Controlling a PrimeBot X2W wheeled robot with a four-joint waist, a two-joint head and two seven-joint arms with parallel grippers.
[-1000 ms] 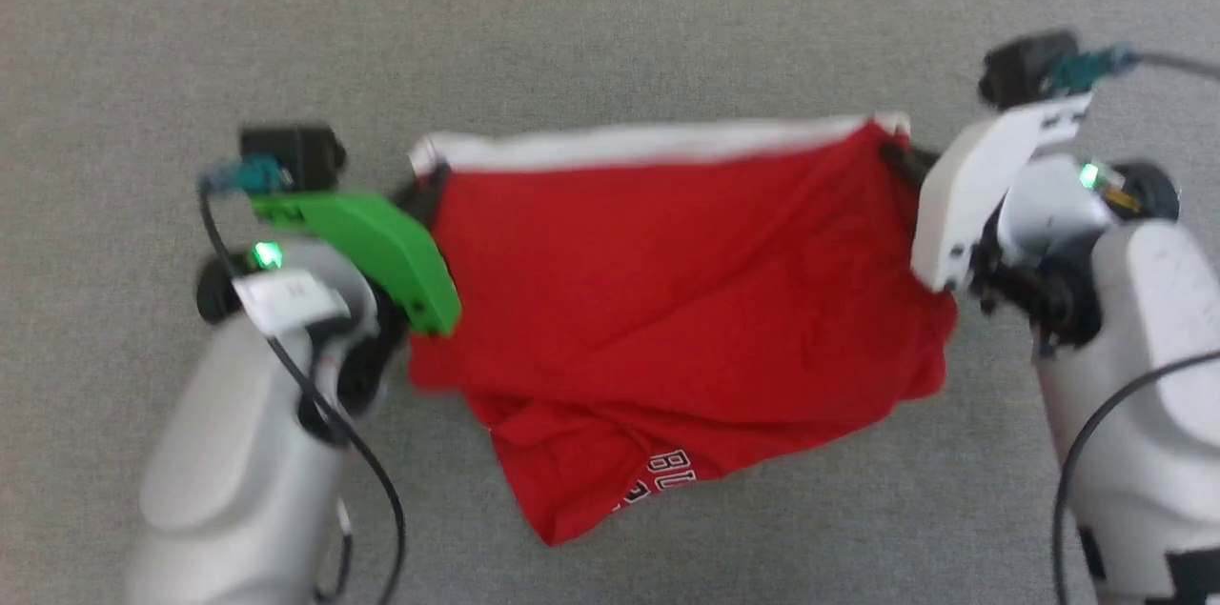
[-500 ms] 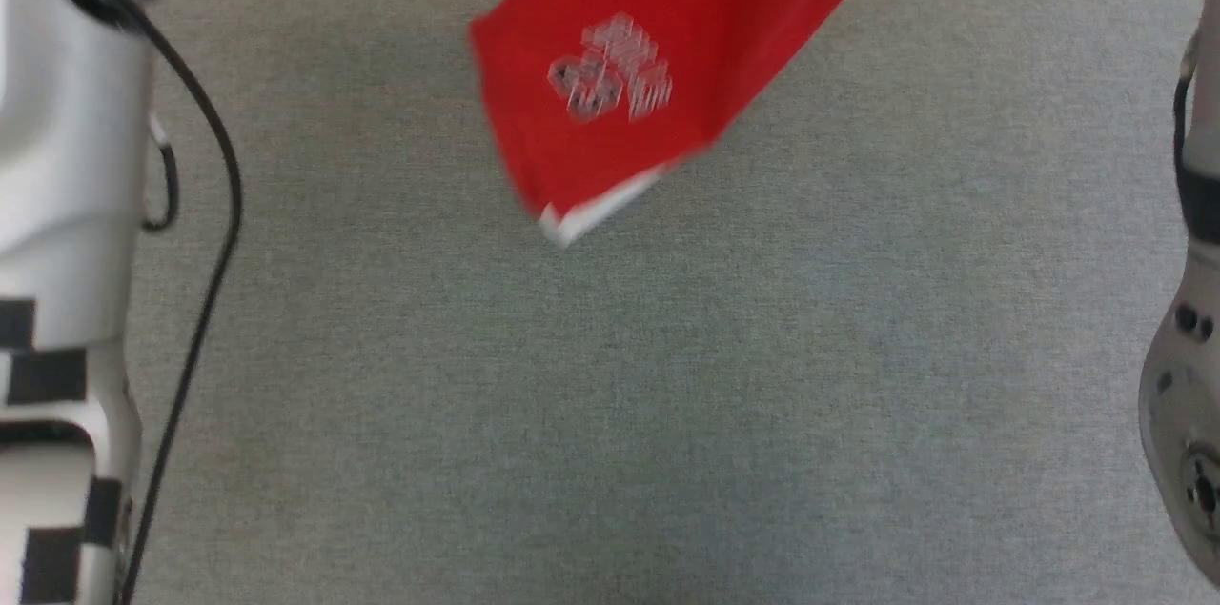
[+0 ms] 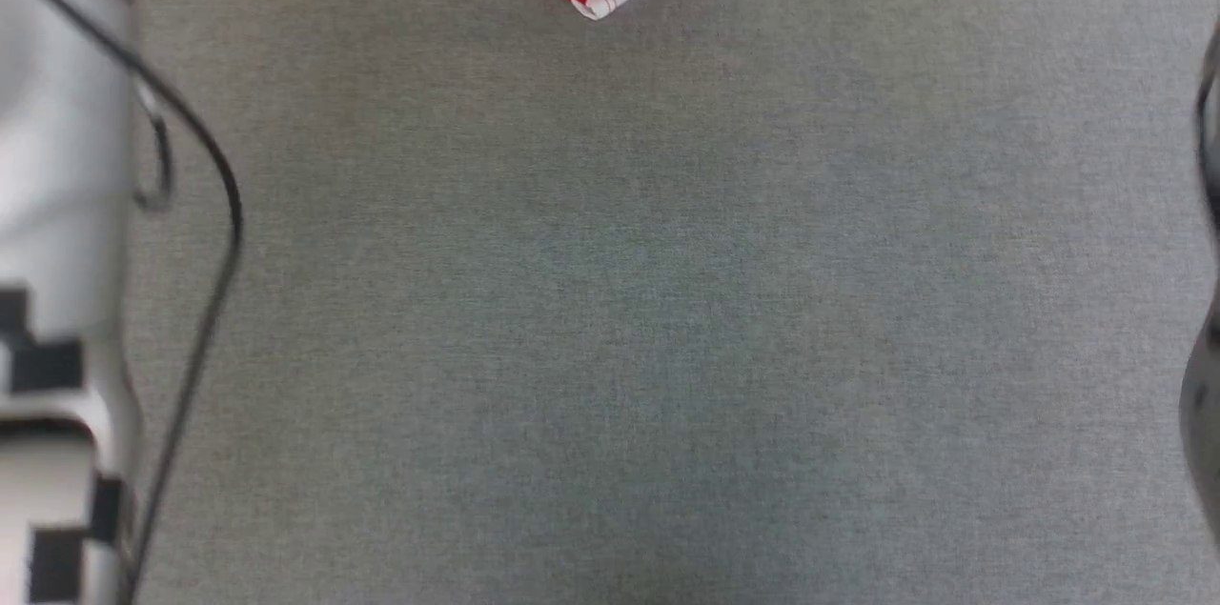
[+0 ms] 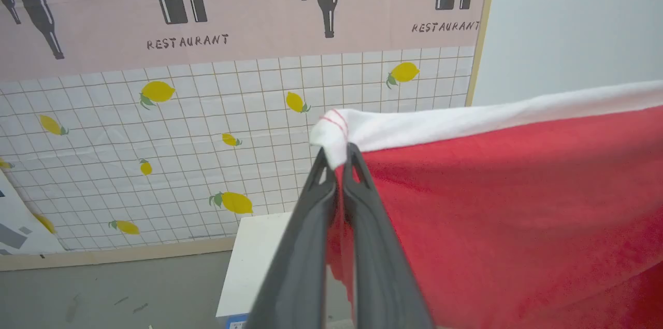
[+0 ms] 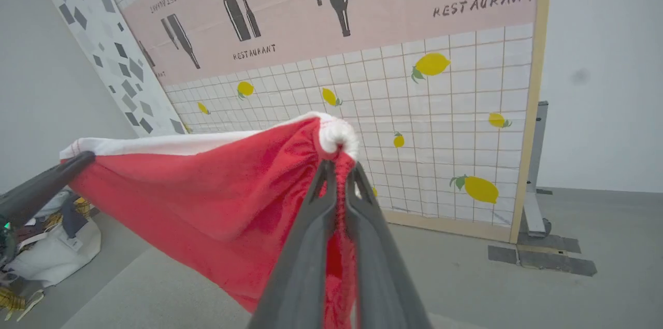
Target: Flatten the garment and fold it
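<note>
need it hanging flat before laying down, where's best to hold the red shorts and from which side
Grip the shorts at the two end corners of the white band, each tool coming from below at its own end. The band stretches straight between them and the red fabric hangs below. The left tool and right tool are shut there.

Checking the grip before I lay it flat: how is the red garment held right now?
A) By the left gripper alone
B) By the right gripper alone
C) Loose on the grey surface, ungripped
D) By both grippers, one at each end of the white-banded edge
D: the left gripper is shut on one white corner of the garment, and the right gripper pinches the other end, with the fabric stretched between them.
</note>
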